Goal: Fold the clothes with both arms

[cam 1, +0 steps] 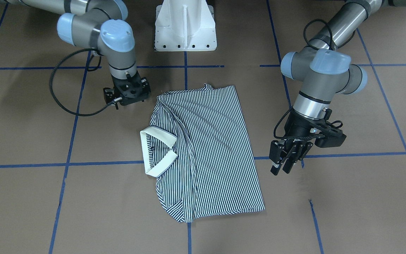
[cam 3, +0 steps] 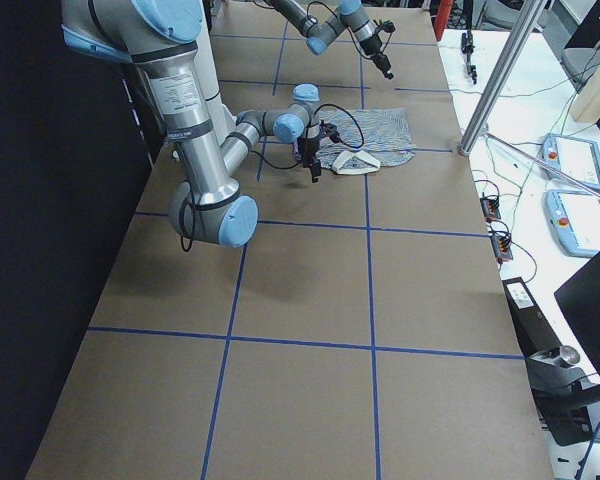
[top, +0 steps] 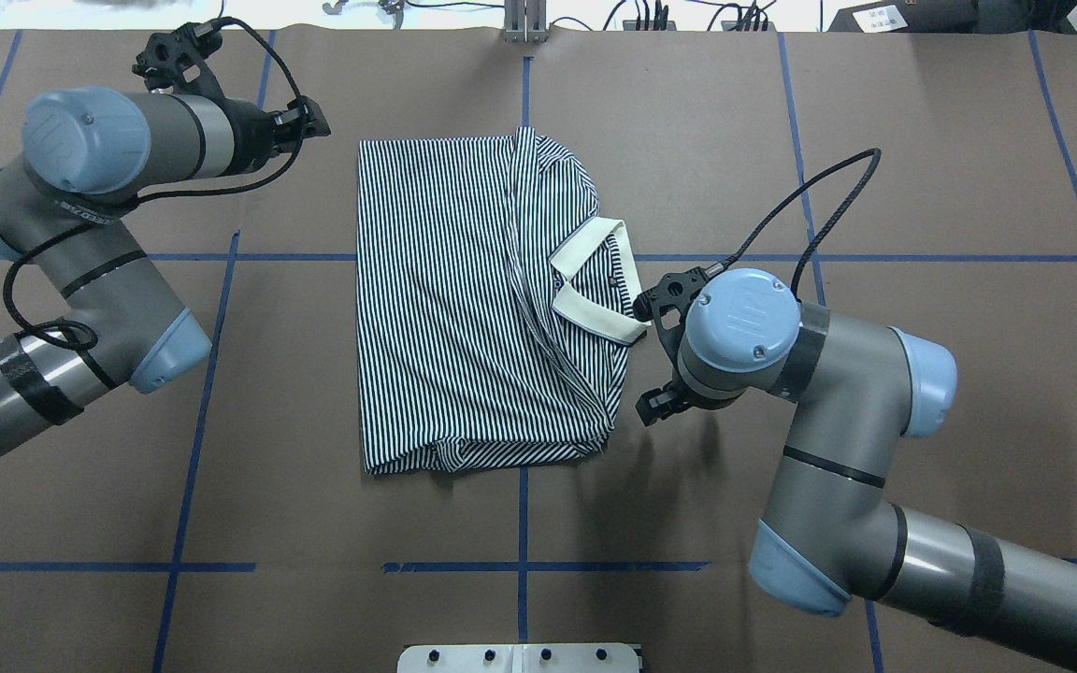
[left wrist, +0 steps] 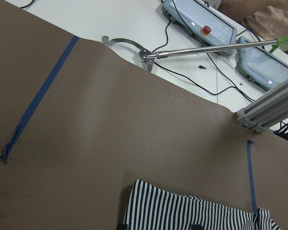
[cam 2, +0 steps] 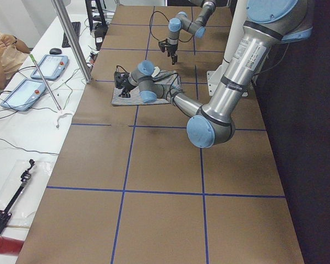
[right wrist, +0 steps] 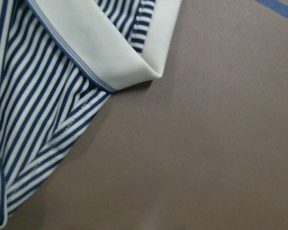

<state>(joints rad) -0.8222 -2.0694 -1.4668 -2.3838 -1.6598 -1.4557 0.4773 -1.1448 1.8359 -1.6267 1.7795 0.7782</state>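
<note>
Light is bright and even from overhead; my right arm [top: 838, 374] drops only a soft, diffuse shadow on the brown table [top: 969, 280]. Right wrist view is close-up and slightly soft on the collar [right wrist: 101, 52]; both side views go near-black along my base side.

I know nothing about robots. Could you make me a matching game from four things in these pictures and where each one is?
1. navy-and-white striped polo shirt
2. plain cream collar
3. left arm's black two-finger claw
4. white pedestal base

A. on the robot's side of the brown table
B. jutting from the shirt's side
C. lying folded in the table's middle
D. beside the shirt, opposite the collar, holding nothing

Pairs: 1-C, 2-B, 3-D, 4-A
</note>
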